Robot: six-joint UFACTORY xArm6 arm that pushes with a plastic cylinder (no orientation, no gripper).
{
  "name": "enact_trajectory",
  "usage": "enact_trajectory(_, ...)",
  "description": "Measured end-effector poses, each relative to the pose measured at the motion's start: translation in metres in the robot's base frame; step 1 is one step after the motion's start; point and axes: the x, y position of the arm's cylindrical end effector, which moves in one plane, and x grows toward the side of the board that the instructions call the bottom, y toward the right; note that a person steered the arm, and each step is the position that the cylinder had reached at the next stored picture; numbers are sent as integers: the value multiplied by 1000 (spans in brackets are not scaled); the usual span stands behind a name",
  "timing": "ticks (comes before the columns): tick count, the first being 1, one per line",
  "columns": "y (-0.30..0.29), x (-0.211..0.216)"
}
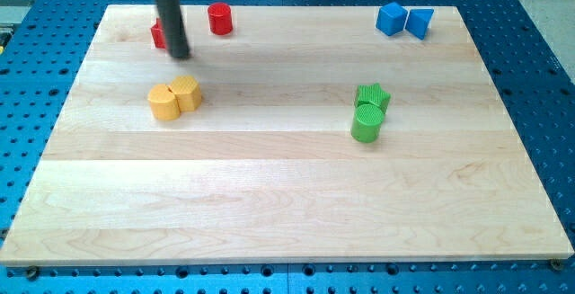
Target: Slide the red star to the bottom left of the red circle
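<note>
The small red star-shaped block [158, 34] lies in the upper left of the frame, near the top edge of the pale wooden board [287, 195], and only its left part shows, because the straight dark rod stands in front of it. My tip [181, 57] rests on the board just below and to the right of the red star, apparently touching or nearly touching it; the rod hides the contact, so I cannot tell which. The rod is bare: it has no jaws and holds nothing. The red circle, a short red cylinder block [220, 19], stands to the right of the star and slightly higher in the frame, apart from it, with the rod between the two. Below my tip, in the left half of the board, two yellow blocks [175, 97] sit pressed together. Right of centre, a green star block [373, 96] touches a green cylinder [367, 122] just below it. In the upper right, a blue cube [390, 19] and a blue triangular block [420, 22] sit side by side, touching.
</note>
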Motion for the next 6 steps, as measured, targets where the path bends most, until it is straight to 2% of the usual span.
enact_trajectory(1, -53, -11)
enact_trajectory(2, -51, -52)
enact_trajectory(4, 28, -75)
enact_trajectory(5, 28, -104)
enact_trajectory(6, 65, -107)
